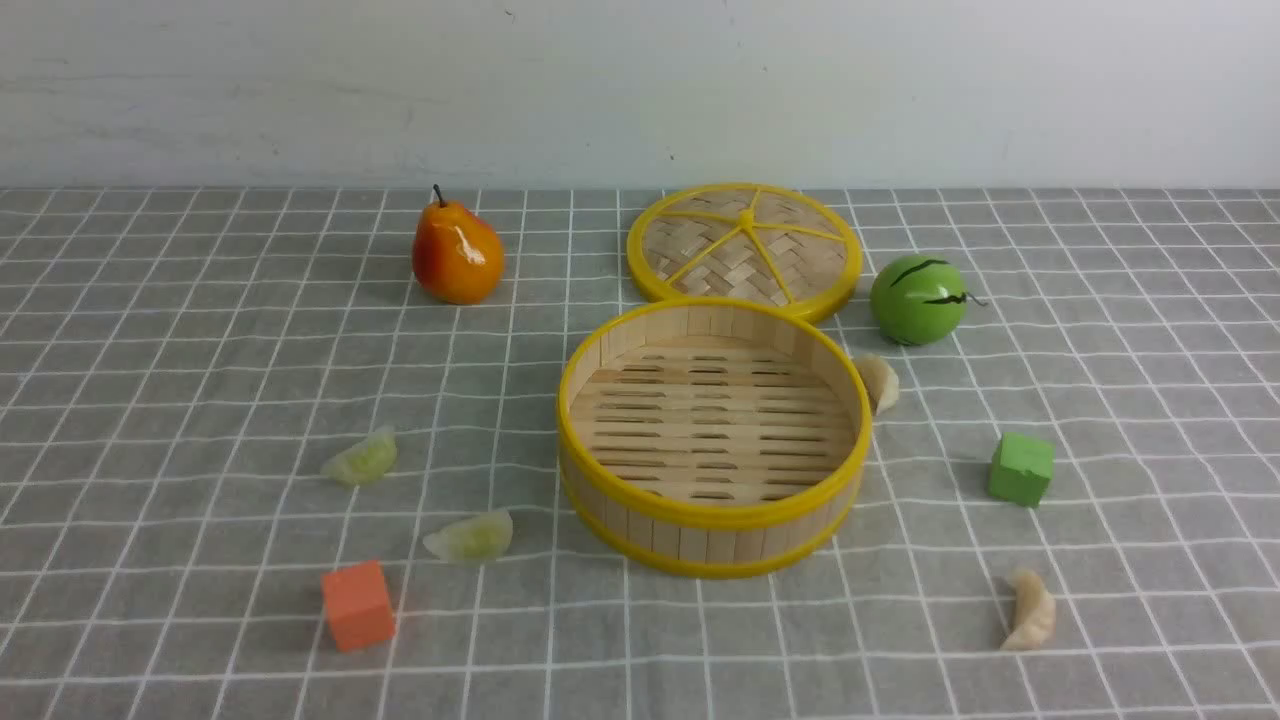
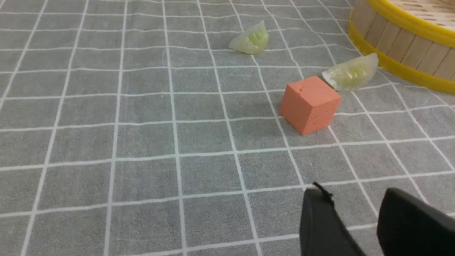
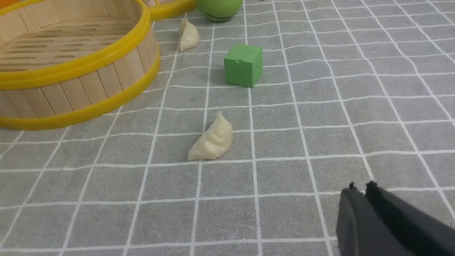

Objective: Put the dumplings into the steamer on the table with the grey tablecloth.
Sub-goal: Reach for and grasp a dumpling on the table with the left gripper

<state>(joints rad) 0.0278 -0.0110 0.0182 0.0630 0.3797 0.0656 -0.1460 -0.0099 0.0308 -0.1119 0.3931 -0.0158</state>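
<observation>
The empty bamboo steamer [image 1: 712,515] stands mid-table on the grey grid tablecloth [image 1: 180,360]. Two pale green dumplings lie left of it, one farther left [image 1: 361,458] and one nearer the steamer [image 1: 470,537]; both show in the left wrist view [image 2: 251,38] [image 2: 352,73]. One cream dumpling [image 1: 879,381] lies against the steamer's right side, another [image 1: 1031,610] at the front right; both show in the right wrist view [image 3: 188,35] [image 3: 213,139]. My left gripper [image 2: 355,195] is open and empty, short of the orange cube. My right gripper [image 3: 362,187] is shut and empty, short of the near cream dumpling. Neither gripper shows in the front view.
An orange cube [image 1: 357,604] lies front left, next to the nearer green dumpling [image 2: 309,104]. A green cube [image 1: 1021,468] lies right of the steamer [image 3: 244,64]. The woven lid [image 1: 745,250], a toy pear [image 1: 456,253] and a green toy melon [image 1: 917,299] sit behind.
</observation>
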